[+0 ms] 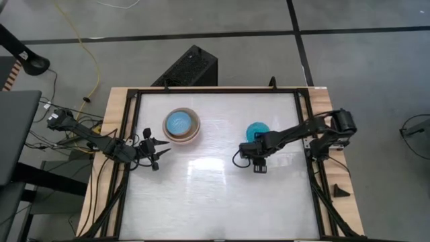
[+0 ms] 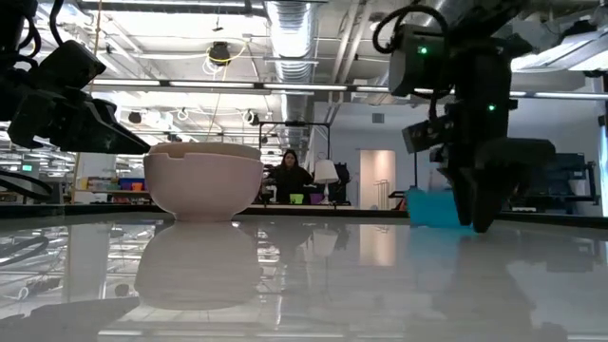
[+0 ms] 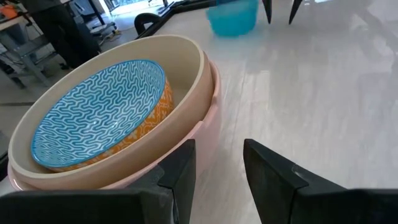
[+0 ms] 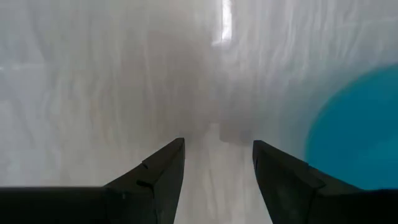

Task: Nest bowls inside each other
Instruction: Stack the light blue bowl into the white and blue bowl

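A stack of nested bowls point(image 1: 181, 125) stands on the white table left of centre. Its salmon-pink outer bowl point(image 2: 202, 182) holds a cream one point(image 3: 186, 68), and inside that sits a blue-patterned bowl point(image 3: 99, 112), tilted, with an orange outside. A small teal bowl point(image 1: 257, 130) stands alone right of centre, on its base point(image 2: 432, 207). My right gripper point(image 1: 259, 163) points down, open, close over the table just on the near side of the teal bowl point(image 4: 354, 140). My left gripper point(image 3: 217, 155) is open, near the table's left edge, beside the stack point(image 1: 158, 149).
A black frame rail point(image 1: 306, 128) runs around the tabletop. A black box point(image 1: 190, 67) stands beyond the far edge. A small black wedge point(image 1: 340, 191) lies outside the right rail. A person point(image 2: 288, 176) sits far back in the room. Bare tabletop point(image 1: 215, 195) spreads toward the near edge.
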You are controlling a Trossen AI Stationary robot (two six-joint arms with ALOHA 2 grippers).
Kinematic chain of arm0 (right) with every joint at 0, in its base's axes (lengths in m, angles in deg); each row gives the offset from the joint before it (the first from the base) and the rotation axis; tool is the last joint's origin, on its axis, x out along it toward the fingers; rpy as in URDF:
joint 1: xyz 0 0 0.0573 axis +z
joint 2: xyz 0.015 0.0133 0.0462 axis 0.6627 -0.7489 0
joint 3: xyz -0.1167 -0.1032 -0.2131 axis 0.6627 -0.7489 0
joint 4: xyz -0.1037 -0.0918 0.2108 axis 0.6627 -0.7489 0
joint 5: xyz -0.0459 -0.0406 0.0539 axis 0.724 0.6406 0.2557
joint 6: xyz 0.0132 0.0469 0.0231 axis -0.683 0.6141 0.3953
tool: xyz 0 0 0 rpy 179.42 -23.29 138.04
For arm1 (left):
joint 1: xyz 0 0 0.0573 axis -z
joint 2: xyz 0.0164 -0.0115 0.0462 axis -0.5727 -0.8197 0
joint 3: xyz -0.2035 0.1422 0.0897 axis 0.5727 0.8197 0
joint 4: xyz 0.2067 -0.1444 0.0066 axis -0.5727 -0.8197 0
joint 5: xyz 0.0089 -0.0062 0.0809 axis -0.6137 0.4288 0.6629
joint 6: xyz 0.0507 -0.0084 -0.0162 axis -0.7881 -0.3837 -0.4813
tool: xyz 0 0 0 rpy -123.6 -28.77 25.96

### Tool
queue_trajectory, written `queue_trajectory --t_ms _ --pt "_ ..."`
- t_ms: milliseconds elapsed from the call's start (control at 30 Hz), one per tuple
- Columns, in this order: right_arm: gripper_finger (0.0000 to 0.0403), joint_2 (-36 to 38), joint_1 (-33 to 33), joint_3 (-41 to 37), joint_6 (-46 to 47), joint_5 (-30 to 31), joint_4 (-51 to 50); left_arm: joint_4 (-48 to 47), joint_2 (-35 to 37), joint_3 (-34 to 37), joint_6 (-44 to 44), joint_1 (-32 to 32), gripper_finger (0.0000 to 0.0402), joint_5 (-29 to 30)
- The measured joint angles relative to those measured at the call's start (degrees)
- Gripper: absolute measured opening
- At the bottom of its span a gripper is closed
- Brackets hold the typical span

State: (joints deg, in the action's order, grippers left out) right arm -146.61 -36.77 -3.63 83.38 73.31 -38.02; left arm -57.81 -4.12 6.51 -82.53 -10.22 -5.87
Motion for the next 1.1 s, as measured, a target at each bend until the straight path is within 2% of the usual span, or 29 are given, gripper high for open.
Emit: queue_trajectory --t_ms 333,467,667,833,967,1100 --pt "0.0220 -0.7 2.4 12.0 -0.1 0.3 -15.2 0.0 0.0 0.0 0.0 0.0 0.0125 0.0" --pt "0.0220 0.9 3.0 15.6 -2.7 4.8 -18.0 0.0 0.0 0.0 0.0 0.0 0.0125 0.0" --pt "0.0220 3.5 -2.8 14.9 -2.1 6.8 -17.7 0.0 0.0 0.0 0.0 0.0 0.0125 0.0" --pt "0.0220 3.5 -8.4 11.8 -1.9 4.9 -14.4 0.0 0.0 0.0 0.0 0.0 0.0125 0.0" --pt "0.0220 3.5 -11.4 9.2 -1.9 -0.6 -9.5 0.0 0.0 0.0 0.0 0.0 0.0126 0.0" --pt "0.0220 3.5 -13.0 8.1 -1.9 0.1 -6.9 0.0 0.0 0.0 0.0 0.0 0.0125 0.0"
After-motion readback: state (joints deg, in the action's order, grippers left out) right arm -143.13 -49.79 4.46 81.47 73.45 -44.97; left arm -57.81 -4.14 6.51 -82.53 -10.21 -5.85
